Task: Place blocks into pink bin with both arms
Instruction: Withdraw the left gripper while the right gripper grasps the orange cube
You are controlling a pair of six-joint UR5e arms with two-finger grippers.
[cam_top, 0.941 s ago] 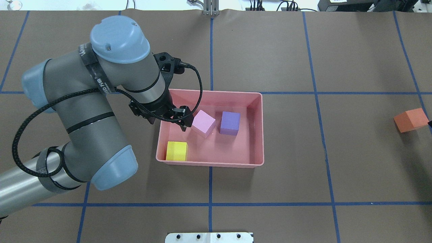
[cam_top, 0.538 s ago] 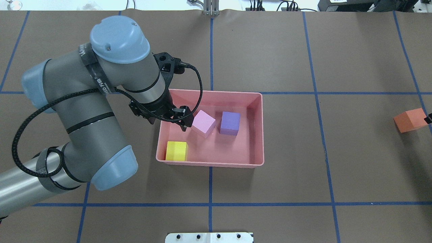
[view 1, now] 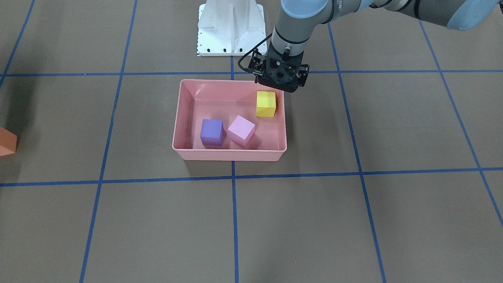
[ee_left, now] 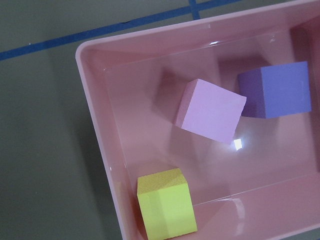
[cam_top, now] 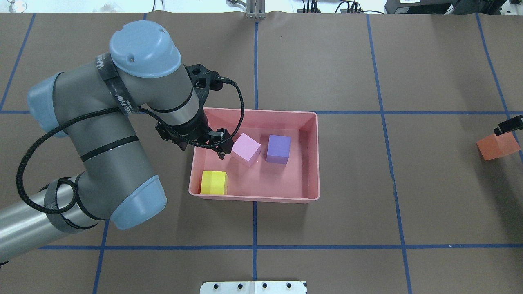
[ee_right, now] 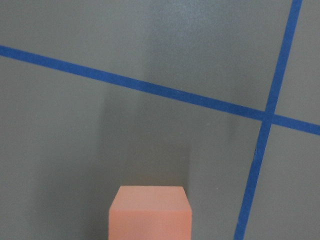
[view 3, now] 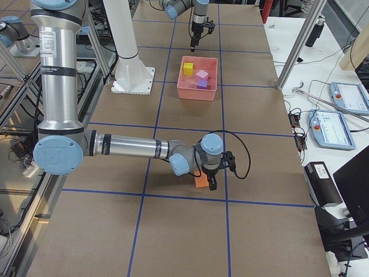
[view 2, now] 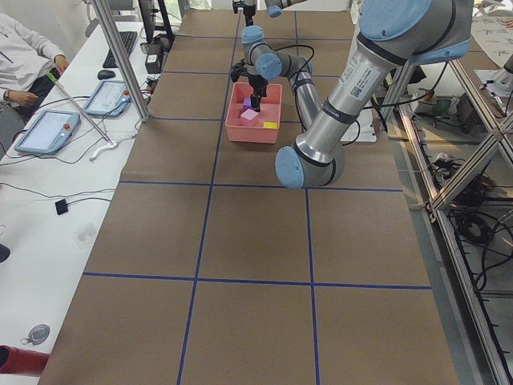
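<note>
My left gripper [cam_top: 222, 151] hangs raised over the left end of the pink bin [cam_top: 269, 179], which sits in the middle of the overhead view on the brown table [cam_top: 327, 61]. Its black fingers point down. They are spread wide open. In the front-facing view the same gripper shows over the bin's upper right corner, just above the yellow block [cam_top: 213, 182]. Three blocks lie inside the bin. In the overhead view the yellow one sits in the bin's lower left corner, close against the walls. The light pink block [cam_top: 246, 148] lies near the middle, turned at an angle to the walls. The purple block [cam_top: 278, 148] stands square just to its right, with a narrow gap between them. My left wrist camera looks straight down on all three, with yellow at the bottom, light pink in the centre and purple at the right. The orange block [cam_top: 496, 147] rests on the table at the far right edge of the overhead view, well apart from the bin. My right gripper [view 3: 211, 184] points down right at that block, in the lower middle of the right side view. Only a black piece of it shows overhead, so I cannot tell how its fingers stand. My right wrist camera shows the orange block at the bottom centre, below two crossing blue tape lines [ee_right: 150, 89].
</note>
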